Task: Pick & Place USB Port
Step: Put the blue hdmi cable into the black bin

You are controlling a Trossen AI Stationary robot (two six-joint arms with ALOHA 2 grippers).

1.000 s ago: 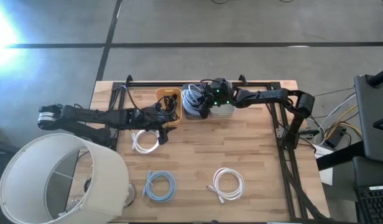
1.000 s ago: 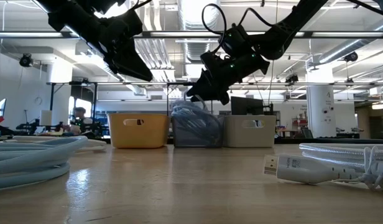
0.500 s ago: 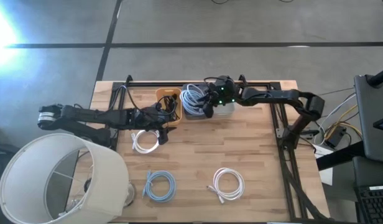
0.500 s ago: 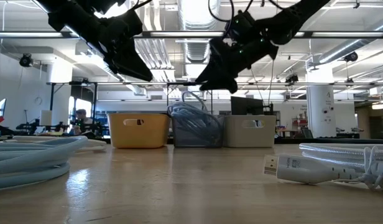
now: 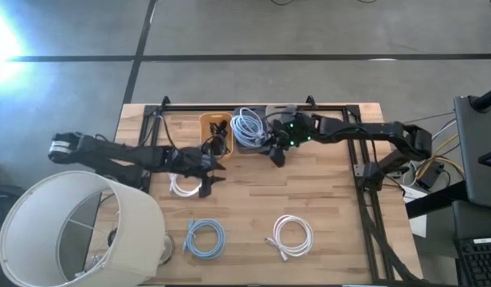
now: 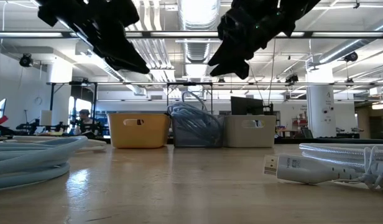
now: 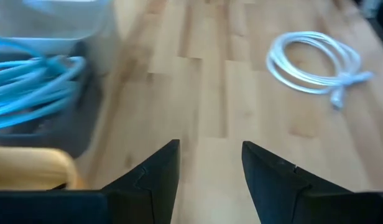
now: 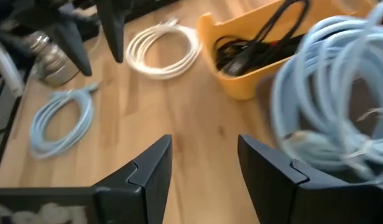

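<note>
Three small bins stand in a row at the far edge: a yellow bin (image 5: 216,131) with black cables, a grey bin (image 5: 247,127) heaped with a pale blue cable coil (image 8: 328,99), and a whitish bin (image 6: 250,130). Three coils lie flat on the wood: a white coil (image 5: 186,185), a light blue coil (image 5: 204,237) and a second white coil (image 5: 292,235). My left gripper (image 5: 212,171) (image 7: 210,146) hovers open beside the first white coil. My right gripper (image 5: 276,153) (image 8: 204,140) is open and empty, above the table just in front of the grey bin.
A large white lampshade (image 5: 78,231) covers the table's near left corner. A black frame rail (image 5: 253,104) runs along the far edge behind the bins. In the low view a white cable's plug (image 6: 285,165) lies close to the near edge.
My right gripper has drawn back from over the grey bin, rising and moving toward the near edge; the blue coil stays in the bin with a loop standing up. My left gripper has shifted a little toward the near edge, by the white coil.
</note>
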